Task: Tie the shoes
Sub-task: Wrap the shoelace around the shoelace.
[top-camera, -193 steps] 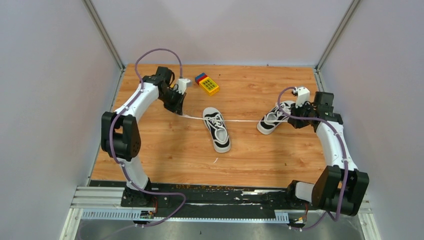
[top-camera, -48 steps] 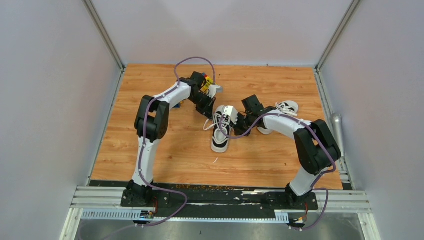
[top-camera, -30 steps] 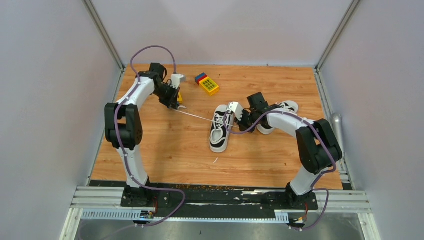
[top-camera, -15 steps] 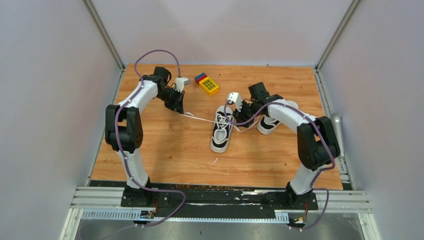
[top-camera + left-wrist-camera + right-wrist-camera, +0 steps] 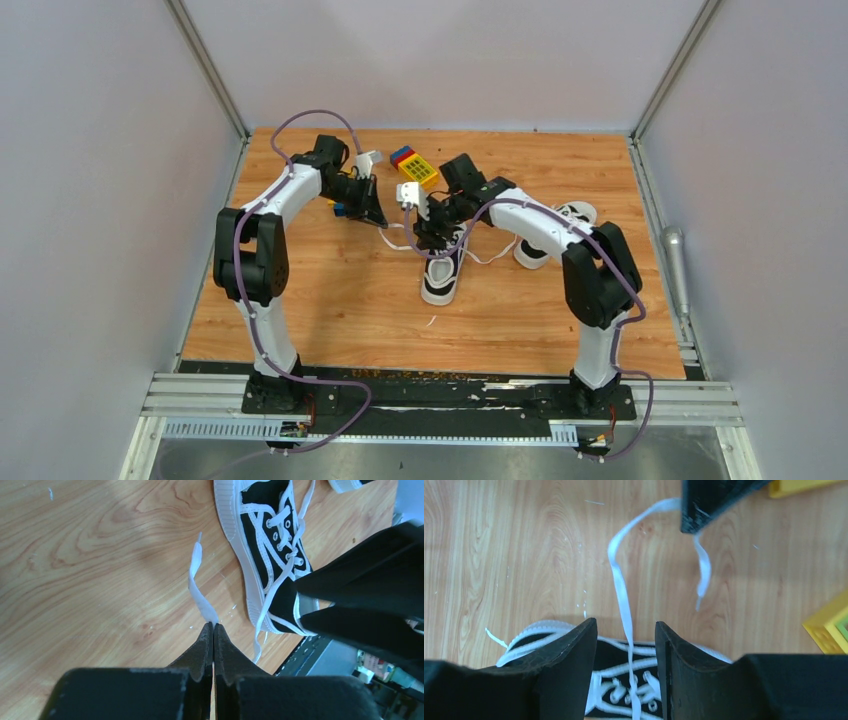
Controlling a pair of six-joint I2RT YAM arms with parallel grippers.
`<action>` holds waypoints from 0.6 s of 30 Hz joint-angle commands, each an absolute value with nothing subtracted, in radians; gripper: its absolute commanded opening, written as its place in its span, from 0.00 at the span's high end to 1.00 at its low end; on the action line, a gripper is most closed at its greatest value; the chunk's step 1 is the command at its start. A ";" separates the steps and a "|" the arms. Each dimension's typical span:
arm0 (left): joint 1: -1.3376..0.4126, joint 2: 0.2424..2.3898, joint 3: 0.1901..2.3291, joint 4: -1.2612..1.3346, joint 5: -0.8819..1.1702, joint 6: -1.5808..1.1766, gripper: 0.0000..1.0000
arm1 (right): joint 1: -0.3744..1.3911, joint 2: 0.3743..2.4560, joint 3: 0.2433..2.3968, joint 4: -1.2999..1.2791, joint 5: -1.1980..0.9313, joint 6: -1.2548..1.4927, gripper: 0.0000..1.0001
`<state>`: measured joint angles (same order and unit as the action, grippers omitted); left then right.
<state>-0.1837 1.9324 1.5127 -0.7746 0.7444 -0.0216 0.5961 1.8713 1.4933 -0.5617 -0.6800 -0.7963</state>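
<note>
- The left gripper (image 5: 213,630) has its fingers pressed tight together, pinching a white lace (image 5: 199,582) right at the tips. The lace's loose end curls away ahead of them onto the wood.
- Just ahead of that grip and to its right lies the nearer shoe (image 5: 272,555), on its sole with its lacing loose.
- The right gripper (image 5: 626,630) hangs directly over the laced front of that same shoe with its jaws standing apart.
- The lace runs up from the eyelets through the gap between the right gripper's fingers (image 5: 569,655) (whether it brushes either one is unclear).
- Ahead of the right gripper, the lace rises to the black tip of the left gripper.
- Further out, at the right edge of the right wrist view, is a yellow toy block (image 5: 829,625).
- From above, the second shoe (image 5: 575,212) lies on the table (image 5: 330,310) well to the right of the right gripper, partly hidden behind that arm.
</note>
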 commanded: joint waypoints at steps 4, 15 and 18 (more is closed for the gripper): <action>-0.186 1.898 1.502 -0.729 0.789 -0.117 1.00 | 0.659 1.964 1.580 -0.525 -0.691 -0.893 0.53; -0.186 1.906 1.521 -0.742 0.784 -0.106 1.00 | 0.701 1.965 1.521 -0.405 -0.717 -0.878 0.56; -0.186 1.903 1.511 -0.749 0.782 -0.098 1.00 | 0.708 1.976 1.522 -0.397 -0.725 -0.874 0.58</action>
